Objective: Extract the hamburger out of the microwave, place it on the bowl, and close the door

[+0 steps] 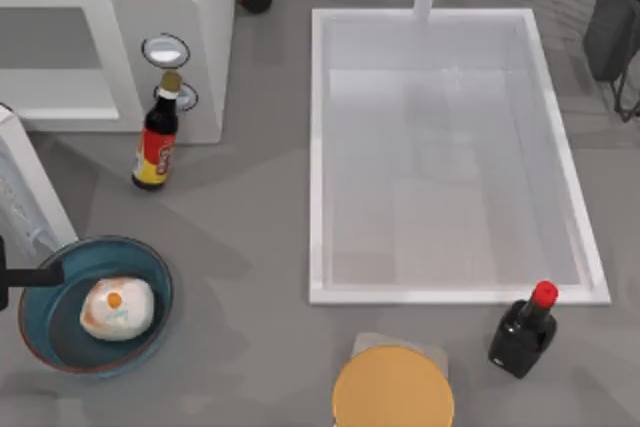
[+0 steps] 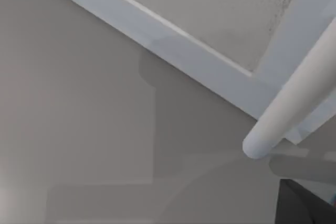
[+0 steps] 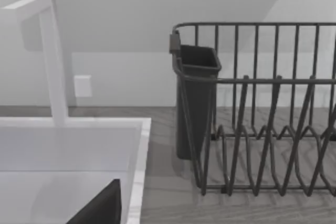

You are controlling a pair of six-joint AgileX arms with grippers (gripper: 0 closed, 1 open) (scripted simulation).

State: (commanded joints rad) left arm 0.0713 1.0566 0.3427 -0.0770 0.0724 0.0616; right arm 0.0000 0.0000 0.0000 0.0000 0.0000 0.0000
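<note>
Down at the left edge of the top view, a dark part of my left arm reaches just over the rim of the wide round blue bowl with its dark teal inside; how far its jaws stand open I cannot tell. That small rounded off-white hamburger, patched with orange and showing an orange spot facing up, sits inside the bowl, just beside the dark arm tip and apart from it as far as the top view shows. It is roughly round, its slightly longer side running across the worktop left to right. Behind the bowl stands the large white box-shaped microwave, cavity open and two silver-ringed knobs on its side panel, while the white framed door swings out towards the bowl. The left wrist view looks closely at that door's frame and its white bar handle. A dark sauce bottle with red and yellow label stands in front of the knobs. My right arm is parked far right, its wrist view facing a dark wire dish rack beside the white sink.
</note>
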